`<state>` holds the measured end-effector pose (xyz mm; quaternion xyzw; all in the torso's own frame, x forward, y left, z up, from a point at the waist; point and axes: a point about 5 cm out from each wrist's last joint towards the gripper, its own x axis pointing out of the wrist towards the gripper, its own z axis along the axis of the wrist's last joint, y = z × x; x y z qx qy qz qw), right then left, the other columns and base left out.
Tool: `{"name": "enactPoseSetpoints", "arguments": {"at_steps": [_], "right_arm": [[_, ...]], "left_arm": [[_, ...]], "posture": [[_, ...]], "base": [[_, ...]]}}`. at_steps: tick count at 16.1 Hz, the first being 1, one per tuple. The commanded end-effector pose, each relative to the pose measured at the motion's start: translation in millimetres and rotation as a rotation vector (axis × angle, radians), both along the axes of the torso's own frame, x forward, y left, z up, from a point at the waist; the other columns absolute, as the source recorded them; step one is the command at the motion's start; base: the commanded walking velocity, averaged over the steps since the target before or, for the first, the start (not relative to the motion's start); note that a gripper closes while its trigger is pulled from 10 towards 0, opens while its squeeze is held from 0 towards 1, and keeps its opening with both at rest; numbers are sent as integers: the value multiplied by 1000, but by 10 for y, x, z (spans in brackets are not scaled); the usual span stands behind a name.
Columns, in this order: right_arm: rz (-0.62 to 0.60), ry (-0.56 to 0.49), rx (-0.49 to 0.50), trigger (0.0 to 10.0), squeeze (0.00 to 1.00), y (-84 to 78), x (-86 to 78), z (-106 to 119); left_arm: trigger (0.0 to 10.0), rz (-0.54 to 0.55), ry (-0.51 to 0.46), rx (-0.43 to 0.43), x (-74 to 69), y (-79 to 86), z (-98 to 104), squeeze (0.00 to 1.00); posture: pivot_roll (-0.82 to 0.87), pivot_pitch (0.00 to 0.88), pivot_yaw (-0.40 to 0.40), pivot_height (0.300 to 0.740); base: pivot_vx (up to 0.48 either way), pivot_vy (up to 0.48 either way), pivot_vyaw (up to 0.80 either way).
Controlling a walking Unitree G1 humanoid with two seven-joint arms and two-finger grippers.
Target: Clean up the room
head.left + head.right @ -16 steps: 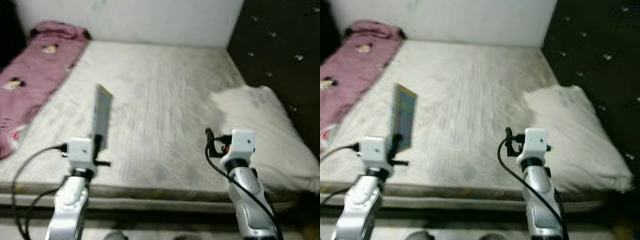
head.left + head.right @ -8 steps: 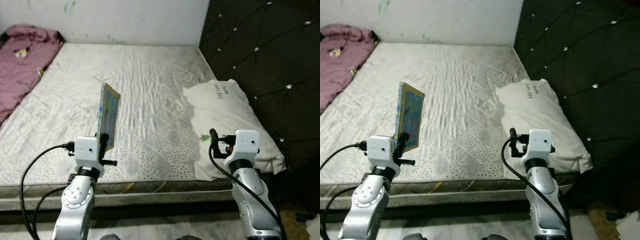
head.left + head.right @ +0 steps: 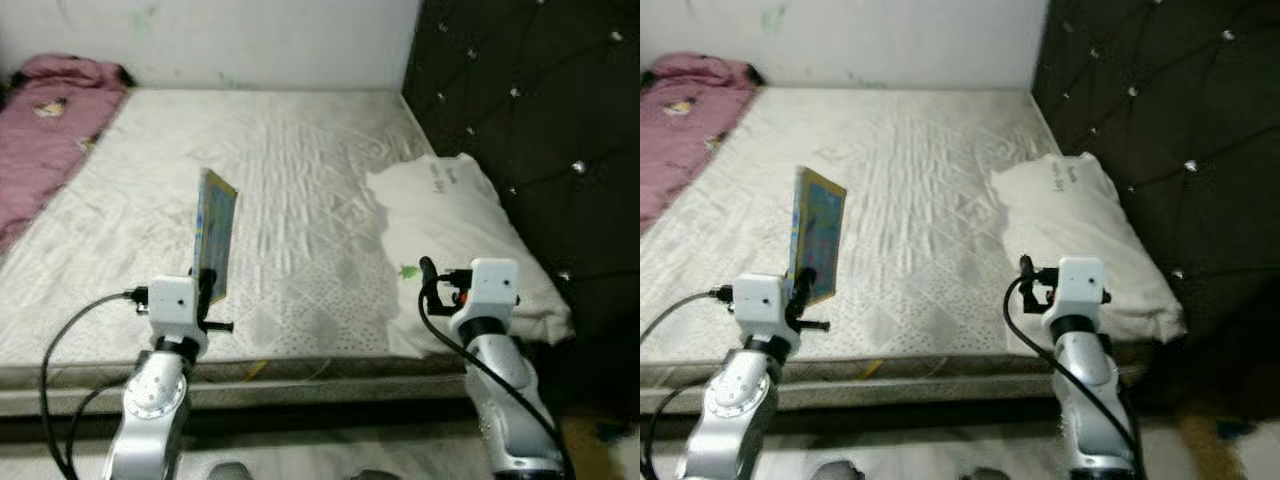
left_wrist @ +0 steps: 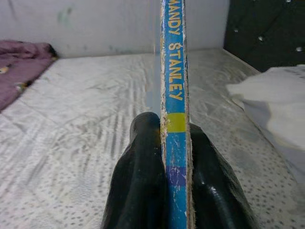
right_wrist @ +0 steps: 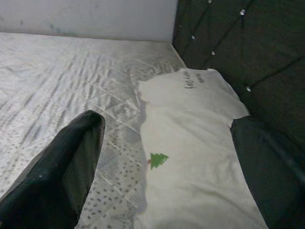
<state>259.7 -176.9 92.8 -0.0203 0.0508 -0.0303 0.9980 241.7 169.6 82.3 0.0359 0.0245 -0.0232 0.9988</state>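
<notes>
Standing upright in the left end effector [image 4: 174, 162], pinched by its spine, the book [image 3: 214, 233] points long axis up over the bed [image 3: 300, 180]; the right end effector [image 5: 157, 181], spread wide, hovers nearer the white pillow [image 3: 455, 220]

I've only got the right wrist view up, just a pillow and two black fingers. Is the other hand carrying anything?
Observer: Yes. The left hand is shut on a thin book, held upright on edge over the mattress.
Operator: Can you read anything on it?
Observer: In the left wrist view the blue spine reads "MANDY STANLEY".
Operator: What else is on the bed besides my pillow?
Observer: A pink blanket is bunched along the robot's left side, far from the white pillow by the dark tufted headboard.
Operator: And my right hand?
Observer: The right hand is open, hovering at the pillow's near end.
</notes>
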Motion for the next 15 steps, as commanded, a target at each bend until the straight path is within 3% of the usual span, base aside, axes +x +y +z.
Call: {"name": "enactPoseSetpoints", "arguments": {"at_steps": [1,10,15], "right_arm": [[3,0,1,10000,0,-8,13,10],[13,0,-6,10000,0,2,14,6],[11,-1,-3,10000,0,5,12,5]], "left_arm": [[10000,1,-48,12,40,2,99,0],[10000,-2,-52,1,39,-14,97,0],[10000,-8,-53,-29,45,-21,105,0]], "posture": [[24,0,-28,740],[23,0,-29,740],[22,0,-30,740]], "base": [[0,-292,0],[0,-303,0],[0,0,0]]}}
